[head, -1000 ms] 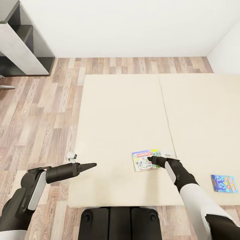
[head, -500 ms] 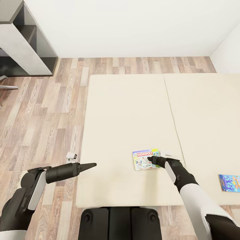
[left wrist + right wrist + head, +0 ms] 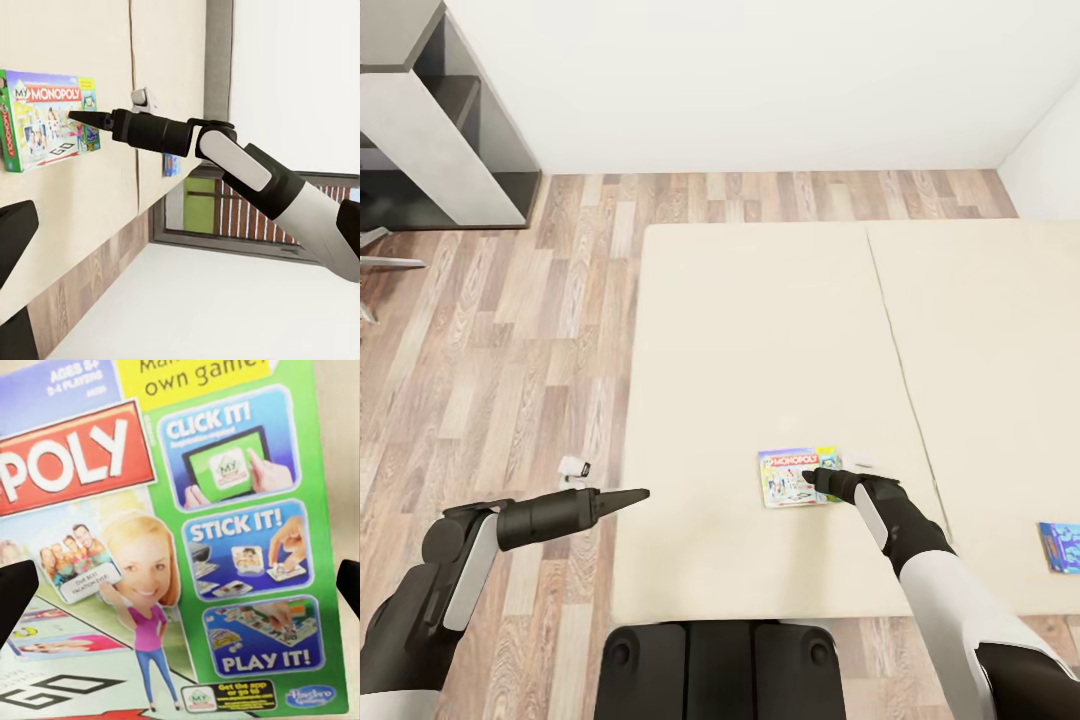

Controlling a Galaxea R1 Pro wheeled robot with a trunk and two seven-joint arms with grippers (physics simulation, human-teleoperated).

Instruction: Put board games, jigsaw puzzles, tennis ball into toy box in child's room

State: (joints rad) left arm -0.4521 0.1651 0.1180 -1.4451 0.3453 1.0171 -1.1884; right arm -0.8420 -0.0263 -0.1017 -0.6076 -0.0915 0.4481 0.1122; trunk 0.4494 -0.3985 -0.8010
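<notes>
A white-green board game (image 3: 788, 478) printed "MONOPOLY" is over the beige bed (image 3: 760, 330). My right gripper (image 3: 810, 477) points down onto its cover and holds it. In the right wrist view the cover (image 3: 225, 510) is close up, with a dark fingertip (image 3: 16, 600) at each side edge. The left wrist view shows the right gripper (image 3: 73, 115) touching the game (image 3: 41, 120). A blue board game (image 3: 1060, 546) lies on the bed at the right edge of the head view. My left gripper (image 3: 640, 494) is open beside the bed, holding nothing.
Wood floor (image 3: 510, 350) lies left of the bed. A grey and white shelf unit (image 3: 430, 130) stands at the far left against the white wall. A thin metal leg (image 3: 380, 264) pokes in at the left edge. My base (image 3: 720, 670) is at the bed's near edge.
The camera has moved left: the bed, floor and blue game slid right in the picture. The white-green game kept its place at my right gripper. Both arms kept their pose.
</notes>
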